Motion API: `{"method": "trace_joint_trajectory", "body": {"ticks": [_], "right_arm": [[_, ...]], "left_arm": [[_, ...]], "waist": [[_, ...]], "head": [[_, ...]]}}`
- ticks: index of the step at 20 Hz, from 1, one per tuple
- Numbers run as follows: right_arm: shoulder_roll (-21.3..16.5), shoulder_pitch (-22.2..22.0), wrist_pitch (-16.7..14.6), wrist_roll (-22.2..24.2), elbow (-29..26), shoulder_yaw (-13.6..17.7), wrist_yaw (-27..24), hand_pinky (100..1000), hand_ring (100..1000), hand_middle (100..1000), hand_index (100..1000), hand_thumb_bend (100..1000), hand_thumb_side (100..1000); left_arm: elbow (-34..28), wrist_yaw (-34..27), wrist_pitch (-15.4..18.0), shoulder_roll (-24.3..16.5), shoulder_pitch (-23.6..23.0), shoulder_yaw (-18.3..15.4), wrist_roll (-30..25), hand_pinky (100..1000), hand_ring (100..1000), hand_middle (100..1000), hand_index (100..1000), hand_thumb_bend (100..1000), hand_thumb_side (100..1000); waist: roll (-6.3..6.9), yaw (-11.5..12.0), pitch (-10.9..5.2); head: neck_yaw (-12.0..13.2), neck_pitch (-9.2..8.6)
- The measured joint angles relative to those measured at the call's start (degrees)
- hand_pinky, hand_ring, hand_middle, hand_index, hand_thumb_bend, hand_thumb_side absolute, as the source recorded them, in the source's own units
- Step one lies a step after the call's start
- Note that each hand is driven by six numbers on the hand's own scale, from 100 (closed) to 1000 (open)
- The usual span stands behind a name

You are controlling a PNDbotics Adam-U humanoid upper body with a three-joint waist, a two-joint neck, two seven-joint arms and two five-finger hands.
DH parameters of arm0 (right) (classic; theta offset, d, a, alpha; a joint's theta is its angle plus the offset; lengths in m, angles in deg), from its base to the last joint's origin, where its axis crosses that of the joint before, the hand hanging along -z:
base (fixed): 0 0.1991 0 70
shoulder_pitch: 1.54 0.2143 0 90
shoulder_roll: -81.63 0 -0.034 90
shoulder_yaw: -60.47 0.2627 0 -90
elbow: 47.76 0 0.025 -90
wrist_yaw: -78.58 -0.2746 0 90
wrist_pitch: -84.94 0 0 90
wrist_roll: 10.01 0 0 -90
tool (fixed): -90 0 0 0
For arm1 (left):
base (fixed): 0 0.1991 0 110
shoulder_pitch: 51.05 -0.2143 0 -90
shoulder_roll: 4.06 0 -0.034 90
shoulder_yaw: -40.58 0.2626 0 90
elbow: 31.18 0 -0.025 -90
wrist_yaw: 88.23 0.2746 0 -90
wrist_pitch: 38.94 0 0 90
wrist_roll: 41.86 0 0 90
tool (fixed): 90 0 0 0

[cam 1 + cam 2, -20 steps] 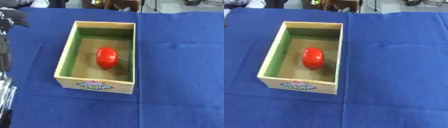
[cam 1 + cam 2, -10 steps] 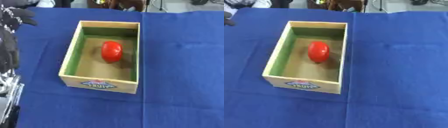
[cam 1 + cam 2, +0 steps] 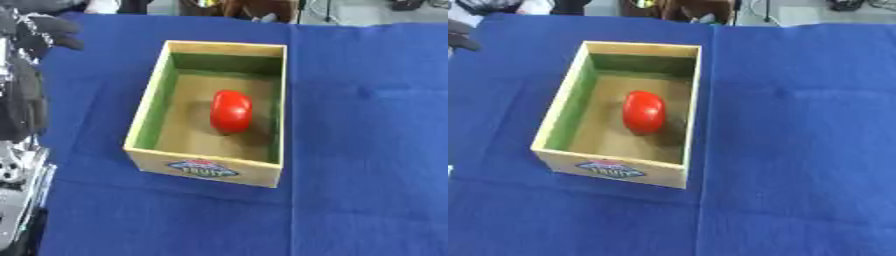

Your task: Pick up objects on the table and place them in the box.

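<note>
A wooden box [image 3: 147, 113] with green inner walls and a fruit label on its front stands on the blue cloth, left of the middle. Inside it, on the floor toward the right wall, lies a red rounded object [image 3: 231, 111]. My left hand [image 3: 33, 31], black, is raised at the upper left edge, well away from the box, open with relaxed fingers and holding nothing. Its forearm runs down the left edge. In the right eye view only a dark fingertip [image 3: 460, 41] shows. My right hand shows in neither view.
The blue cloth [image 3: 798, 150] covers the whole table, with a seam running down from the far edge near the box's right side. My left arm's silver joints [image 3: 16, 170] fill the lower left corner. Dark clutter lies beyond the far edge.
The whole picture has shifted a little, so the camera has moved. The box and the red object keep their places, and my left hand stays at the upper left.
</note>
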Motion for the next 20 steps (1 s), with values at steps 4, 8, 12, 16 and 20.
{"method": "trace_joint_trajectory", "body": {"ticks": [4,8,12,16,20], "right_arm": [[0.8,-2.3,-1.4,-3.1,0.0,-1.9,1.0,868,900,945,973,100,1000],[1.2,-4.2,-2.5,-4.3,0.0,-2.9,1.7,865,903,930,939,100,1000],[1.4,-5.1,-3.1,-4.9,0.0,-3.0,2.2,856,895,915,895,100,1000],[1.4,-5.4,-3.2,-5.2,0.0,-3.1,2.5,848,887,907,881,100,1000],[1.4,-5.4,-3.0,-5.4,0.0,-3.1,2.6,842,883,902,874,100,1000]], "left_arm": [[0.0,0.0,-0.1,0.0,-0.2,0.0,0.1,529,598,662,889,109,968],[0.0,0.1,-0.1,0.0,-0.3,0.0,0.2,529,597,664,892,109,968],[0.0,0.1,-0.1,0.0,-0.3,-0.3,0.4,528,597,665,895,109,968],[0.0,0.1,-0.1,0.0,-0.3,-0.3,0.5,528,596,666,894,109,968],[0.0,0.2,-0.1,0.0,-0.3,-0.3,0.6,528,596,666,894,108,969]], "waist": [[-0.01,0.0,0.00],[0.00,0.0,0.17],[0.05,0.0,0.39],[0.13,0.0,0.46],[0.16,0.1,0.70]], "head": [[0.1,0.00],[0.1,-0.01],[0.1,-0.01],[0.1,-0.01],[0.1,-0.01]]}}
